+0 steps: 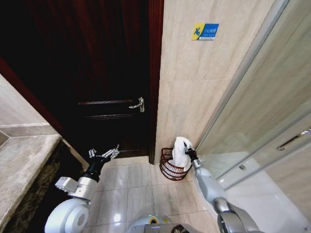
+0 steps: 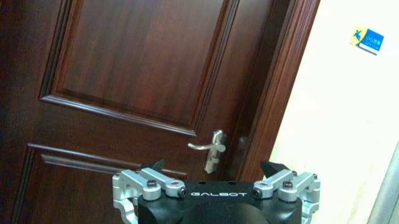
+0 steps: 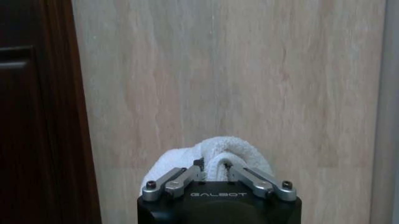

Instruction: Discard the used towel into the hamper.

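Jaws of your right gripper (image 3: pixel 215 169) are pinched on a bunched white terry towel (image 1: pixel 182 151), holding it by its upper fold; in the right wrist view the cloth bulges out just past the fingertips, facing the beige tiled wall (image 3: pixel 249 70). From the head view the towel hangs over the small round dark reddish-brown open-weave hamper (image 1: pixel 173 165), which stands on the pale floor tiles (image 1: pixel 141 187) in the corner beside the dark wooden door (image 1: pixel 97 73). The lower end looks already inside the rim.

Judgement: release step. Keep the wrist centred above the opening, lower until most of the cloth sits below the rim, then let go, so nothing drapes over the edge or tips the light hamper.

Left gripper (image 1: pixel 103 154) is parked low facing the door, jaws spread, empty.
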